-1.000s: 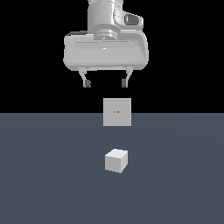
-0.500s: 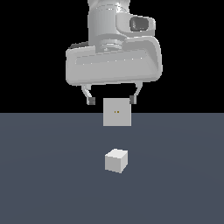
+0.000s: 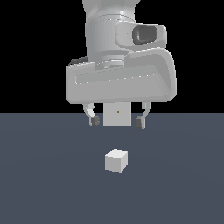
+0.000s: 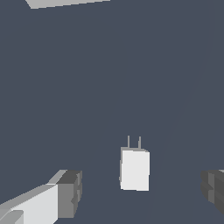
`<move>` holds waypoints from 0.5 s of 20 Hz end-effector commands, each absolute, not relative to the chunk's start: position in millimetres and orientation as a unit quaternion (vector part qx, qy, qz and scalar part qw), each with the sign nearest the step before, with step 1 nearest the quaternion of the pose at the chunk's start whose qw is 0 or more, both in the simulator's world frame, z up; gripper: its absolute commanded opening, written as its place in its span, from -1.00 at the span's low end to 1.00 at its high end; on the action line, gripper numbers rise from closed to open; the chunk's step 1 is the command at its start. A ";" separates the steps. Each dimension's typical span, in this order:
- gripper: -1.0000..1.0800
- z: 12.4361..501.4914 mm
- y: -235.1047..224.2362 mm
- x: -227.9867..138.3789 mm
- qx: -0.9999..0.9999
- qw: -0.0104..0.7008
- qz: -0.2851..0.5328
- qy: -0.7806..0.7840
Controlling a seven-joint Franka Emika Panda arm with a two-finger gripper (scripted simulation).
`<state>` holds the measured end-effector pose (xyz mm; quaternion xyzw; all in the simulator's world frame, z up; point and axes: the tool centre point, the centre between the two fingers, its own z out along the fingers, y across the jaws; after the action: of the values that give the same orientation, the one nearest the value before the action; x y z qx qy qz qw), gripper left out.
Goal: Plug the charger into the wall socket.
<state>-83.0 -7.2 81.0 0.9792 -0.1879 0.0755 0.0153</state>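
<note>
Exterior view: gripper [image 3: 117,121] hangs above the dark grey floor [image 3: 43,183], fingers spread wide, nothing between them. Its broad pale body fills the upper middle of the frame. Two dark-tipped fingertips [image 3: 94,121] point down, one on each side of the wall socket [image 3: 117,117].

Wall socket — pale upright plate behind the gripper, only its lower part showing under the gripper's body; two tiny orange dots visible near its middle.

Charger [image 3: 116,160] — small white-grey cube resting on the floor, below the gripper and apart from it, roughly under the gap between the fingers. Not touched by either finger.

Wrist view: charger [image 4: 134,169] lies between the two finger pads [image 4: 69,194], closer to neither by much, clear floor on both sides. Two thin prongs stick out of one of its faces, pointing toward a pale edge of the wall socket [image 4: 65,2] at the frame's border.
</note>
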 end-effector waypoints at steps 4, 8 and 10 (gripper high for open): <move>0.92 66.6 -9.2 -91.1 0.973 0.018 0.085 -0.212; 0.92 61.6 -9.7 -93.7 0.971 0.020 0.087 -0.221; 0.92 60.7 -9.7 -94.0 0.971 0.020 0.088 -0.222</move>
<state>-93.8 -9.5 61.5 0.9715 -0.2198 0.0867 0.0197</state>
